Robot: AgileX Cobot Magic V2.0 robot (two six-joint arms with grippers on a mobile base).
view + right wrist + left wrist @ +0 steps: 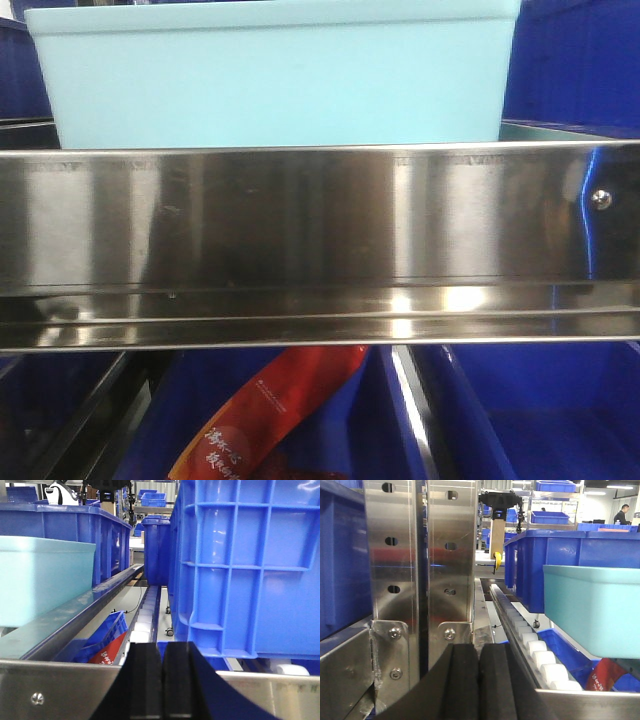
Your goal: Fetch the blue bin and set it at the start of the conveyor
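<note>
The blue bin (275, 75), a pale cyan tub with smooth walls, rests on the shelf behind a shiny steel rail (320, 230). It shows at the right of the left wrist view (595, 610) and at the left of the right wrist view (42, 580). My left gripper (480, 652) is shut with its black pads together, empty, low in front of the shelf and left of the bin. My right gripper (163, 650) is likewise shut on nothing, right of the bin. The conveyor start is out of view.
Dark blue ribbed bins flank the cyan one: one behind it (555, 565), a big one close on the right (250, 565). A steel upright (420, 560) stands left. White rollers (535, 650) run along the shelf. A lower blue bin holds a red packet (270, 410).
</note>
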